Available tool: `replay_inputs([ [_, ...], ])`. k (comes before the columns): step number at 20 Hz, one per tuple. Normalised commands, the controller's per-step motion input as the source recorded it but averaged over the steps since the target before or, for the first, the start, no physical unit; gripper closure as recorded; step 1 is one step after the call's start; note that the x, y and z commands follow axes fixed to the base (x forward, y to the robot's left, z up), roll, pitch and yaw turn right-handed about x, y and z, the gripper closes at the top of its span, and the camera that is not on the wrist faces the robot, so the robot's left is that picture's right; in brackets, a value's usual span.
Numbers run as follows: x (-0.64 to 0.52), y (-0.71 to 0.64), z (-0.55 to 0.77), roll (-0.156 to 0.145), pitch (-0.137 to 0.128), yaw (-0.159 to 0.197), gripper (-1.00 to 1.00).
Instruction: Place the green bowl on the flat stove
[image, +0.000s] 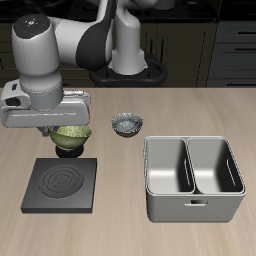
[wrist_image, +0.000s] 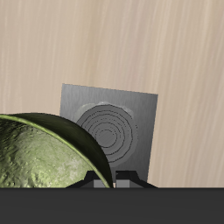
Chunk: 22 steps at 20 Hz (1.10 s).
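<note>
Exterior view: 2 bowls, 1 flat stove (image: 62, 183), 1 basin (image: 194, 178); hand (image: 66, 137) grips green bowl (image: 69, 138).

The claw (image: 66, 133) fingertips show at the green bowl's rim in the wrist view.

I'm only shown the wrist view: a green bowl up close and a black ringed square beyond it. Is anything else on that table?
Observer: Yes, a grey two-compartment metal basin stands beside the flat stove.
Visitor: Any other bowls?
Observer: One, a grey-white patterned bowl, farther back than the basin.
Visitor: Is the green bowl above the rings yet?
Observer: Seemingly not; the green bowl shows just behind the stove's back edge.
</note>
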Motion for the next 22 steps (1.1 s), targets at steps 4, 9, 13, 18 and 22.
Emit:
replay_inputs([
  [4,0.07,-0.07,-0.01,-0.030,-0.013,-0.010,1.00],
  [9,0.14,-0.18,-0.09,-0.040,-0.009,-0.012,1.00],
  [13,0.11,-0.10,-0.19,-0.025,0.022,-0.031,1.00],
  [18,0.17,-0.08,-0.33,-0.034,0.035,-0.013,1.00],
  [22,0.05,0.04,-0.23,0.003,0.023,0.000,1.00],
])
